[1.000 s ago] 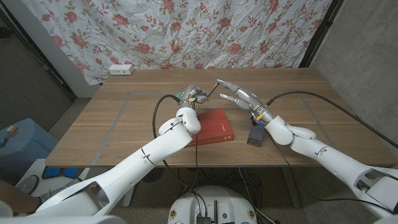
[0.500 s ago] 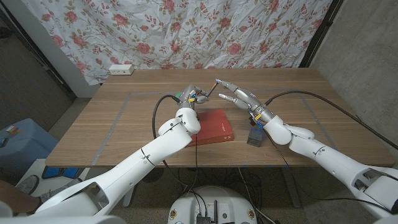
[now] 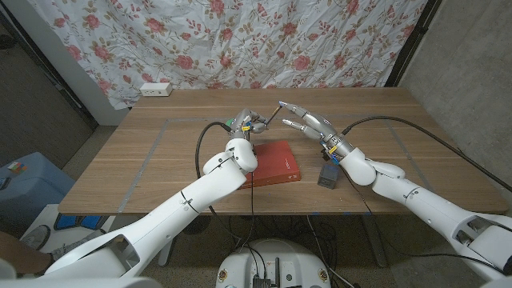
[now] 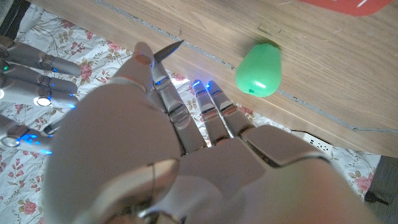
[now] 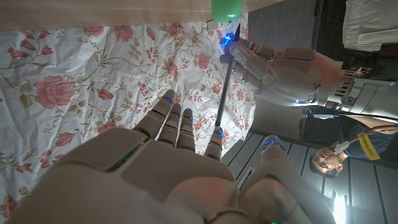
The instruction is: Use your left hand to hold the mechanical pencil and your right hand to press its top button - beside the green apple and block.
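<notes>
Left hand: the left hand (image 3: 249,124) is raised above the table (image 3: 160,152), behind the red book, fingers closed around the lower part of the mechanical pencil (image 3: 270,117); the right wrist view shows the same grip (image 5: 261,59) on the dark shaft (image 5: 222,93)

Mechanical pencil: held off the table, tilted, its upper end slanting toward the right hand; its tip shows past the left fingers in the left wrist view (image 4: 169,50)

Right hand: the right hand (image 3: 310,125) is in the air just beside the pencil, fingers apart and stretched toward the pencil's top end, holding nothing; one fingertip (image 3: 282,105) lies at the top end, though contact cannot be confirmed

Green apple: the green apple (image 4: 259,68) rests on the table close to the left hand; in the head view only a sliver of green (image 3: 230,122) shows beside that hand

Block: the dark block (image 3: 328,176) sits on the table under the right forearm, right of the book

Red book: the red book (image 3: 273,162) lies flat on the table, partly covered by the left arm

Backdrop: a floral curtain (image 3: 240,40) hangs behind the table, with a white power strip (image 3: 156,90) at its foot

Person: a person (image 5: 336,158) shows at the edge of the right wrist view
</notes>
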